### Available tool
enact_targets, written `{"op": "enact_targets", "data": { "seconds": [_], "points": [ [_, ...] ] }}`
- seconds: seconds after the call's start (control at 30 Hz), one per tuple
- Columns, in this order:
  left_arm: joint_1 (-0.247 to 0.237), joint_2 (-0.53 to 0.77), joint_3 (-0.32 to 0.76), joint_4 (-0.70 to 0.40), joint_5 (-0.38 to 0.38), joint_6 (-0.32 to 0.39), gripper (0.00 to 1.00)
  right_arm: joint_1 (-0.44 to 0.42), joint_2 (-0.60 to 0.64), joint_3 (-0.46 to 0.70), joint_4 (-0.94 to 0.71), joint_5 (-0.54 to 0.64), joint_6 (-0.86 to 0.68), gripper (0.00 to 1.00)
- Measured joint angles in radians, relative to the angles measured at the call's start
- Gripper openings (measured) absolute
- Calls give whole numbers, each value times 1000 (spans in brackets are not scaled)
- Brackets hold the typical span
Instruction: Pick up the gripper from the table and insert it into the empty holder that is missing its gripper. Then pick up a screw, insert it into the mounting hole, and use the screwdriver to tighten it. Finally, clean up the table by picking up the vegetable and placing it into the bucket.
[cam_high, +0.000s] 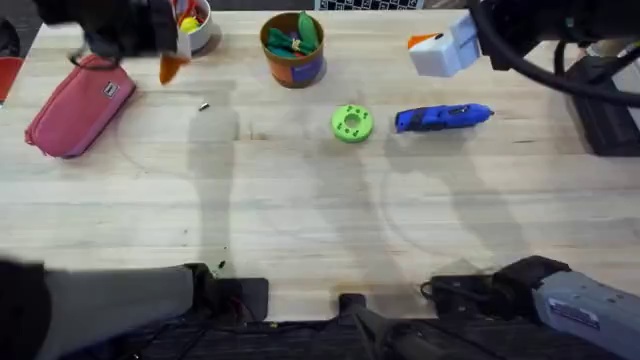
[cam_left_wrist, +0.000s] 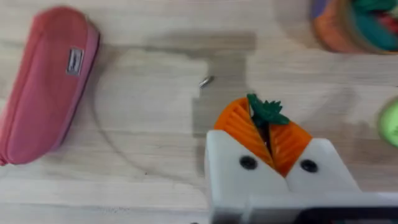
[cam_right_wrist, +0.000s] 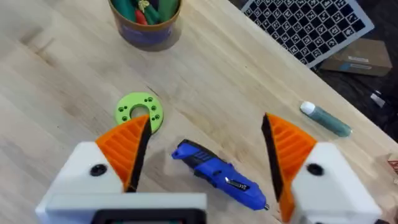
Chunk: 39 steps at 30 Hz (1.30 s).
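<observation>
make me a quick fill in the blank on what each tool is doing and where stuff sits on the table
1. The left tool is shut on the ___.
2. The right tool hangs with its pads ___.
3. The screwdriver lies beside the ___ disc.
4. The pouch is ___ in colour.

Missing words: vegetable; open; green; pink

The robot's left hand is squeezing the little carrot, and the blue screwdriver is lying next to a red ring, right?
Almost. The ring beside the screwdriver is green, not red, as the overhead view shows. The left gripper is indeed shut on the carrot.
</observation>
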Motion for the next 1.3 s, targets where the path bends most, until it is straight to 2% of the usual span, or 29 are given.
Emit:
{"op": "enact_targets", "data": {
  "seconds": [0.2,0.37,0.57,0.77,1.03,1.23,1.27,1.3],
  "points": [
    [-103,-63,126,-53,4,-38,18,0,0,0,0,0,0,992],
    [-175,-62,156,-36,4,-90,18,0,0,0,0,0,0,992],
    [-270,-10,156,78,5,-137,18,0,0,0,0,0,0,992],
    [-335,132,156,236,8,-158,18,0,0,0,0,0,0,994],
    [-373,336,156,400,8,-165,17,0,0,0,0,0,0,994],
    [-373,395,156,411,8,-165,17,0,0,0,0,0,0,991],
    [-373,395,156,413,8,-162,51,0,0,0,0,0,0,994],
    [-373,395,156,418,8,-165,198,0,0,0,0,0,0,993]
  ]
}}
